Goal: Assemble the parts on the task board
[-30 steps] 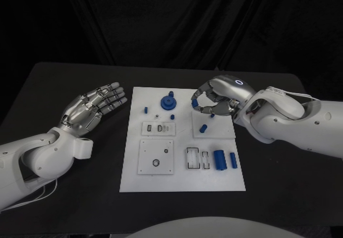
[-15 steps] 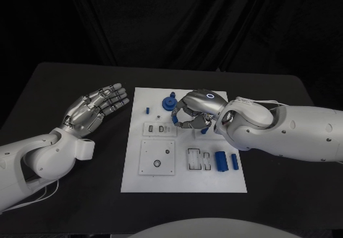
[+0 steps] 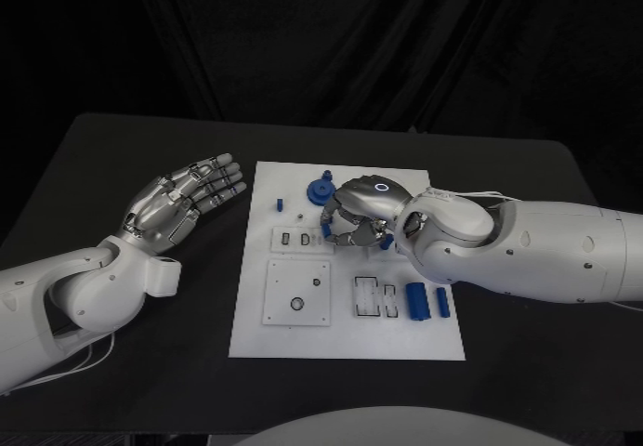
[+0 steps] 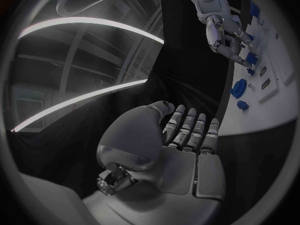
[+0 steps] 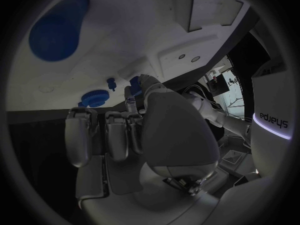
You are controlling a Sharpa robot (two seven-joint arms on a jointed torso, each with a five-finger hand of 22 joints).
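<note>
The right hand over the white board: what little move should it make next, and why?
Probably a short lowering toward the white task board. The right hand hovers with fingers curled above the board's upper middle, beside the blue round gear-like part; whether it holds a piece I cannot tell. The left hand is held open above the table, beside the board, so it seems idle.

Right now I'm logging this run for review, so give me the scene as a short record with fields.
surface: black table
task board: white plate, mid-table
left hand: beside the board, fingers spread, holds nothing
right hand: over the board's upper middle, fingers curled down; whether it holds a part cannot be told
blue gear: near the far edge
blue cylinders: lying in the near right area
</note>
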